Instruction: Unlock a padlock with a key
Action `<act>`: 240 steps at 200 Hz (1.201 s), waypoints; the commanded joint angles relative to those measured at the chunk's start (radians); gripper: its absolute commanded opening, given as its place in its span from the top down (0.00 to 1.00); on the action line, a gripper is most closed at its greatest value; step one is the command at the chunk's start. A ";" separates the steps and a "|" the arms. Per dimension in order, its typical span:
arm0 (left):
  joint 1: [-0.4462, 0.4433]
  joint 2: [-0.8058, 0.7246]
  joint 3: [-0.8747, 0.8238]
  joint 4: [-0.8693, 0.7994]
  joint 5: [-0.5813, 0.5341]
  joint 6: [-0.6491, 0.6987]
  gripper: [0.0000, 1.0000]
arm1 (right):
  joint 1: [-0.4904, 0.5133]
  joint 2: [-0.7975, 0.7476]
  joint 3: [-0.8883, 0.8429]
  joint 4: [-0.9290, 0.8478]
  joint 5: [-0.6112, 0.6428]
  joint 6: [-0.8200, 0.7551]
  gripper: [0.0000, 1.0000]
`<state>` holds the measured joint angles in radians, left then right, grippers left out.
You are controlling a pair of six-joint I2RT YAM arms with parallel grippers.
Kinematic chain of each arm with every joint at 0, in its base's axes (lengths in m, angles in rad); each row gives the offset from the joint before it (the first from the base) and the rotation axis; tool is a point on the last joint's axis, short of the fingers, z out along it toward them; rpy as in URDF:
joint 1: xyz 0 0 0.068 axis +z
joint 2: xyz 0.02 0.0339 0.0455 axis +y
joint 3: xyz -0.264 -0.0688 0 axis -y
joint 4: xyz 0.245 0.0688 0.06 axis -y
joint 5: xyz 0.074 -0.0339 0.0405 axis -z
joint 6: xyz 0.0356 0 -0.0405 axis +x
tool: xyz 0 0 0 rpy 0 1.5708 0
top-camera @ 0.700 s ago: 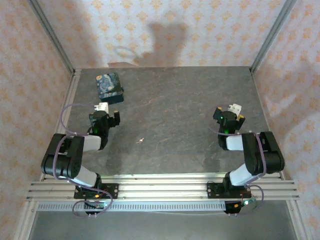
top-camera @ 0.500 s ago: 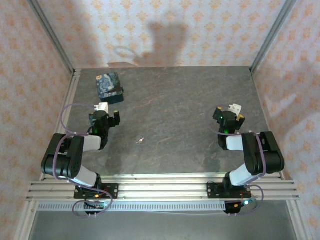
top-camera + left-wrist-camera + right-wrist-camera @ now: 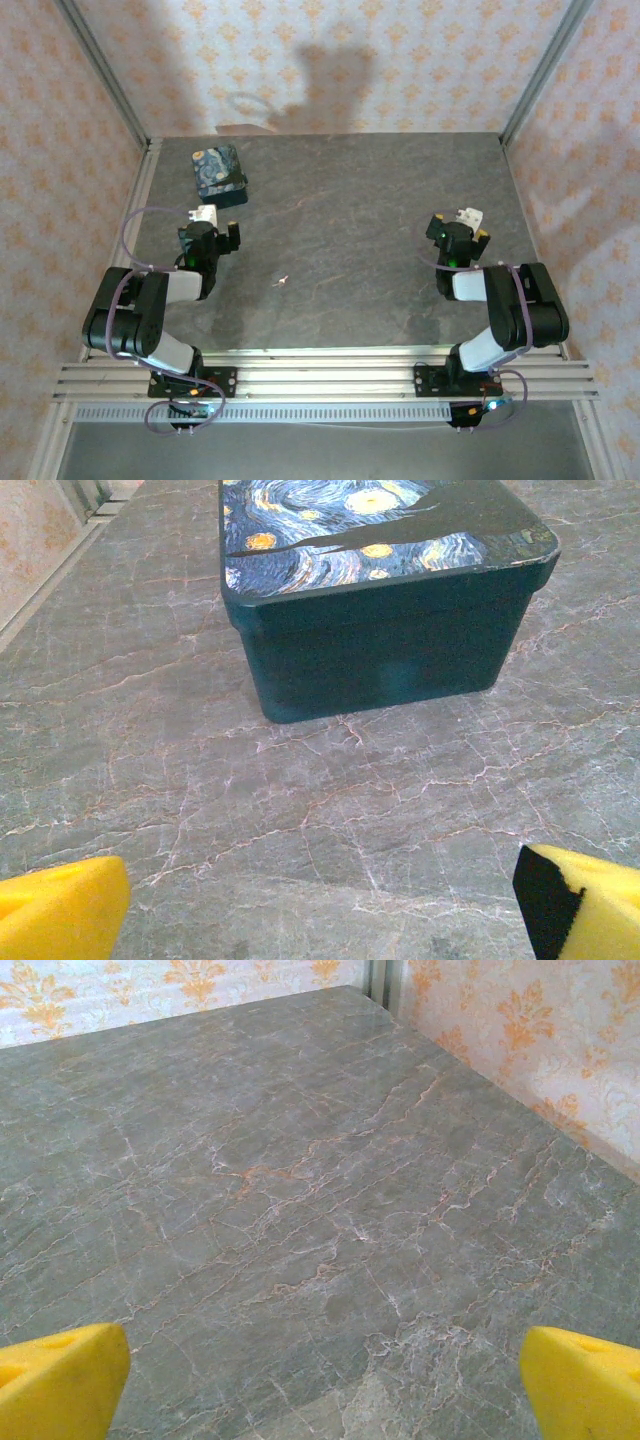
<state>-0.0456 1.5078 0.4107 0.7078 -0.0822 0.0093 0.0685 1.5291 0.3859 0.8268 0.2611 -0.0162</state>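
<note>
The key (image 3: 282, 282) is a tiny pale sliver lying on the grey stone table, between the two arms and a little nearer the left one. The padlock is out of view. My left gripper (image 3: 218, 232) sits low at the left, open, its yellow fingertips (image 3: 60, 912) spread wide over bare table. It faces a dark blue swirly-print box (image 3: 385, 590) a short way ahead. My right gripper (image 3: 458, 230) rests at the right, open too, with its yellow fingertips (image 3: 585, 1385) far apart and nothing between them.
The blue box (image 3: 219, 172) stands at the back left of the table (image 3: 360, 200). Patterned walls with metal posts close in the left, back and right sides. An aluminium rail (image 3: 320, 375) carrying both arm bases runs along the near edge.
</note>
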 commanded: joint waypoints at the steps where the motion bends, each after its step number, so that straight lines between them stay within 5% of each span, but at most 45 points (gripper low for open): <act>1: 0.003 -0.009 0.020 0.027 0.004 0.008 0.00 | -0.001 -0.005 0.011 0.000 -0.005 0.008 0.01; 70: 0.003 -0.014 0.024 0.018 0.012 0.011 0.00 | -0.001 -0.006 0.011 -0.002 -0.005 0.008 0.01; 92: 0.003 -0.093 0.145 -0.268 -0.018 -0.015 0.00 | -0.001 -0.037 0.016 -0.034 -0.039 -0.007 0.01; 130: 0.034 -0.114 0.475 -0.774 -0.075 -0.171 0.00 | -0.001 -0.165 0.254 -0.547 -0.027 0.061 0.01; 169: 0.144 0.111 0.906 -1.171 0.065 -0.396 0.05 | 0.004 -0.109 0.513 -0.933 -0.129 0.335 0.02; 188: 0.173 0.281 1.124 -1.303 0.153 -0.452 0.09 | 0.032 -0.039 0.605 -1.008 -0.203 0.414 0.06; 240: 0.202 0.668 1.573 -1.503 0.181 -0.478 0.10 | 0.180 0.167 0.822 -1.115 -0.276 0.483 0.08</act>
<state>0.1387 2.0689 1.8458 -0.5949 0.0490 -0.4198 0.1986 1.6325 1.1213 -0.1589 0.0429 0.3996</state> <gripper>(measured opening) 0.898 0.923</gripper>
